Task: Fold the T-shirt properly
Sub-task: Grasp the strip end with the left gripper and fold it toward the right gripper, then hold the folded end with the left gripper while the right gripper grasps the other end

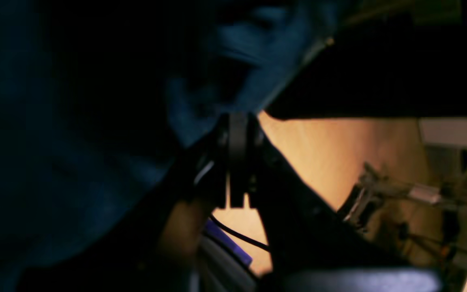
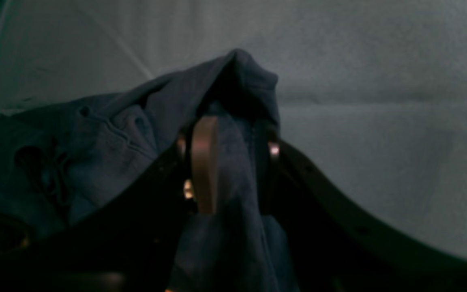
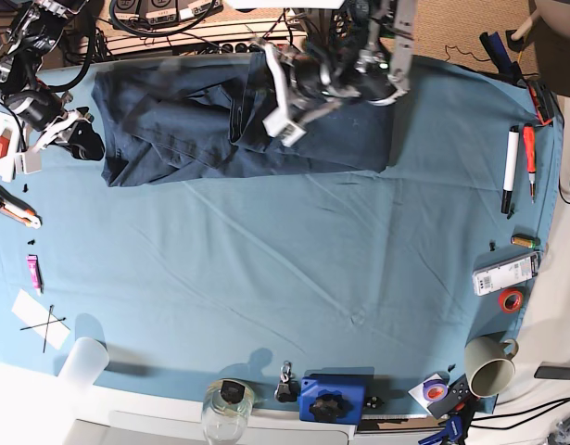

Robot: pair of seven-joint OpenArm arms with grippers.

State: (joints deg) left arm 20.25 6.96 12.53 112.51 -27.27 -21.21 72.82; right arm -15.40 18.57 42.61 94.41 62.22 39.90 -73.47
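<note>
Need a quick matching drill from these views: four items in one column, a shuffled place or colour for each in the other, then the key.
1. T-shirt
2. mug
3. roll of tape
4. right gripper

A. red, near the right edge in the base view
B. part open near a bunch of navy cloth
C. spread along the far edge of the table cloth
D. white, near right corner

Pairs: 1-C, 2-D, 3-A, 4-B

The T-shirt (image 3: 201, 120) is soft matt cotton cloth, dark and creased. Under it, the table cloth (image 3: 285, 278) looks like smooth matt fabric with faint fold lines. Near the T-shirt, the right gripper (image 2: 233, 138) has dull black plastic with small shiny metal parts.
</note>
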